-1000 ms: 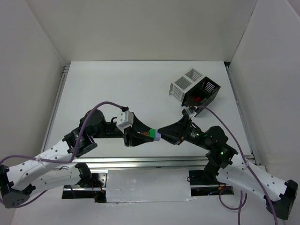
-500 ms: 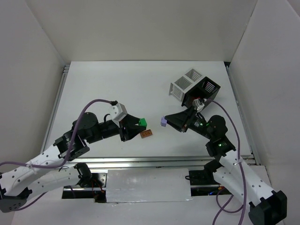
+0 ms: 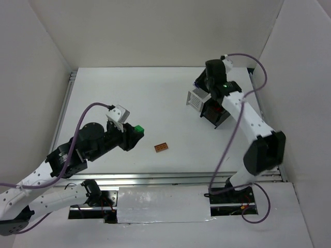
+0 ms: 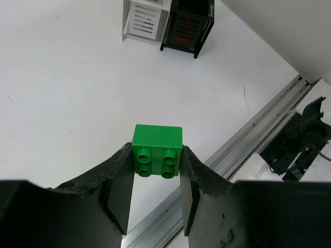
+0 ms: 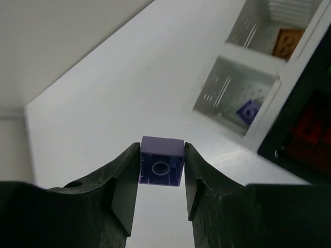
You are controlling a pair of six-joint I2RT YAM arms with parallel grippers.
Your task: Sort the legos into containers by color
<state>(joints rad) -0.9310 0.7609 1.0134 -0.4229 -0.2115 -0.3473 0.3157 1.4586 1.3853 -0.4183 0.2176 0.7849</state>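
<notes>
My left gripper point(image 4: 156, 166) is shut on a green lego point(image 4: 156, 151), held above the table; from above this green lego point(image 3: 138, 128) sits at left centre. In the right wrist view my right gripper point(image 5: 162, 169) is shut on a purple lego point(image 5: 162, 160), hanging just left of the white container point(image 5: 235, 98). One compartment of that container holds a purple lego point(image 5: 249, 111), and another holds an orange-brown lego point(image 5: 288, 41). A single orange-brown lego point(image 3: 161, 147) lies flat on the table. The black container point(image 5: 310, 129) shows red inside.
The white container point(image 3: 198, 99) and black container point(image 3: 221, 111) stand side by side at the back right, under my right arm point(image 3: 235, 106). A metal rail point(image 3: 170, 178) runs along the table's near edge. White walls enclose the sides.
The two grippers, joined at the green and purple legos a second ago, have pulled apart. The left drew back left with the green one; the right swung to the containers with the purple one.
</notes>
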